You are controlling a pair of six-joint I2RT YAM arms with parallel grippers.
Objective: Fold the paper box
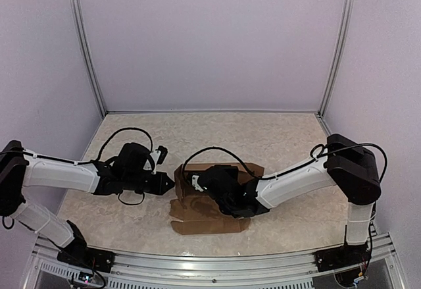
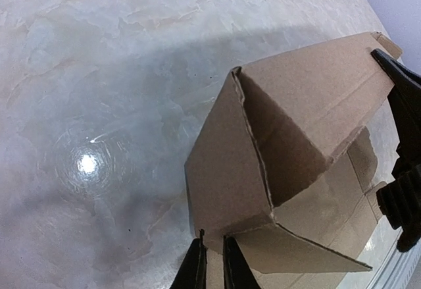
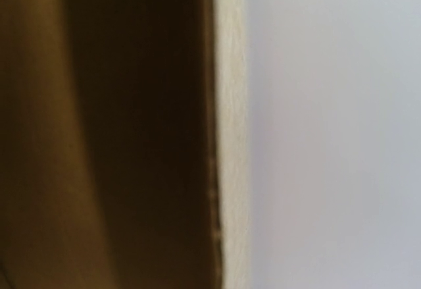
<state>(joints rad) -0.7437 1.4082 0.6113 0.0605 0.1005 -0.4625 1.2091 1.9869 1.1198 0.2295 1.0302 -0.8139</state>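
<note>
1. Jaws of the left gripper sit a tiny bit apart, with nothing between them. They point at the left corner of the box and are just beside it.
2. The box lies in the middle of the table, between the two arms. It is half made: the left side wall and the back wall stand up, and flat flaps lie around it.
3. The box looks light and thin. I think it is stiff on the flat parts but bends easily at the fold lines. It may slide or spring back when pushed.
4. A good place to hold looks like a flap's edge, close to a fold line, while the other gripper presses the bottom down.
5. The right gripper reaches over the box from the right and touches it, jaws together. I cannot tell if any cardboard is pinched there.
</note>
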